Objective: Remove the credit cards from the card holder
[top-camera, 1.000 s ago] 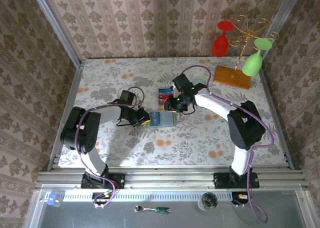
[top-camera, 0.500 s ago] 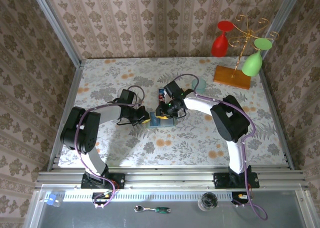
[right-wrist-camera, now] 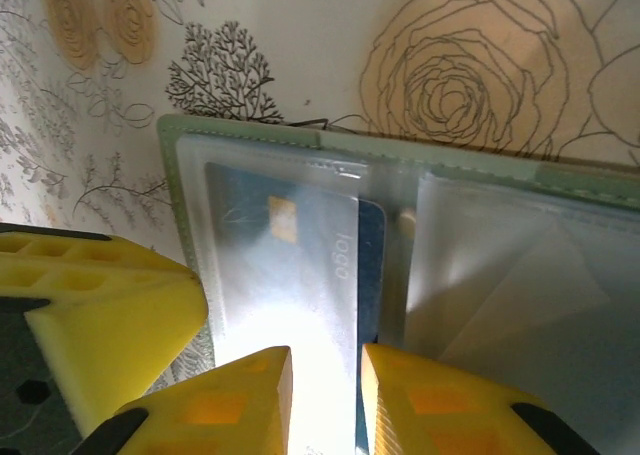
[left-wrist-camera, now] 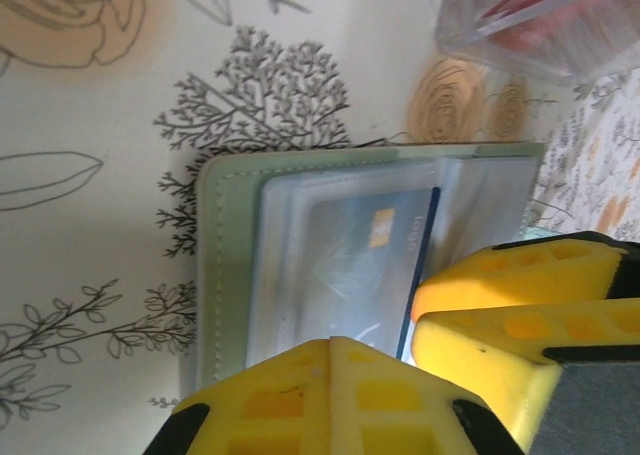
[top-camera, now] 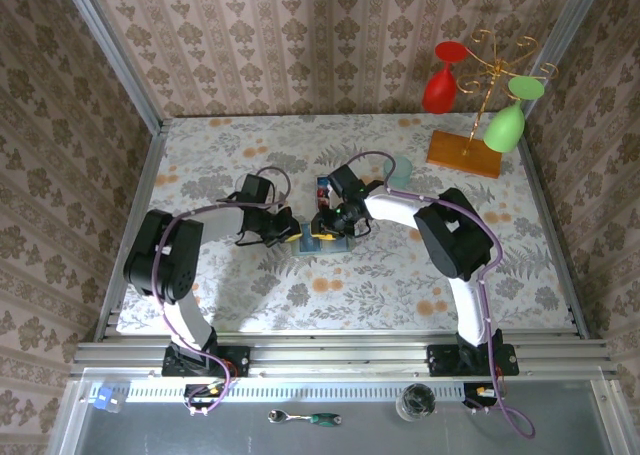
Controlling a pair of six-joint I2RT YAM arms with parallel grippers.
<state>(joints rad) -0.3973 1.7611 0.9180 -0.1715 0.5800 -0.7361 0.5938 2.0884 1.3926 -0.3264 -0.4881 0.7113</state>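
The card holder (left-wrist-camera: 225, 265) lies open and flat on the floral tablecloth, pale green with clear sleeves. A blue credit card (right-wrist-camera: 285, 260) with a gold chip sits inside the left sleeve; its dark edge (left-wrist-camera: 420, 265) pokes out toward the centre crease. My left gripper (left-wrist-camera: 330, 347) is shut, its tips together and at the holder's left edge. My right gripper (right-wrist-camera: 325, 390) hovers over the same sleeve with its fingers a narrow gap apart, astride the card's inner part, gripping nothing. From above, both grippers (top-camera: 292, 233) (top-camera: 325, 227) meet over the holder (top-camera: 312, 242).
A clear container (left-wrist-camera: 540, 20) with something red inside stands just beyond the holder (top-camera: 323, 187). A pale teal cup (top-camera: 398, 170) is behind the right arm. A gold rack with red and green glasses stands on an orange base (top-camera: 463, 153) at the back right.
The right gripper has moved left and down onto the card holder, which is now partly covered. The left gripper has closed and stayed at the holder's left edge.
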